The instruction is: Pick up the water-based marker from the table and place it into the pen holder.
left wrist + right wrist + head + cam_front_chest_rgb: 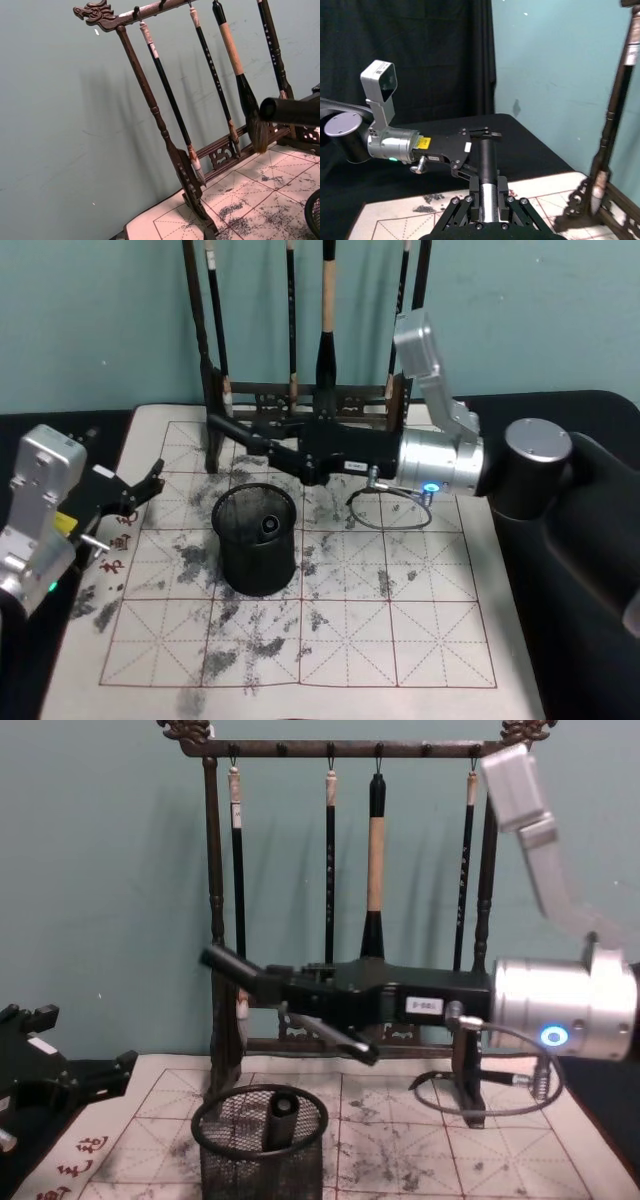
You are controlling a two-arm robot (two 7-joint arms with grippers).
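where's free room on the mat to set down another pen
The mat's near-right squares, between the pen holder and the black cloth, lie bare. Crowded: the back strip, where the right claw holds a pen before the brush rack, and the left edge by the left claw.

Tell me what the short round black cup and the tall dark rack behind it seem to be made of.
The short round black cup looks like matt black metal wire mesh: its wall is an open grid under a solid rim. The tall dark rack seems to be dark-stained wood with a slight sheen, judging by its turned posts and carved ends.
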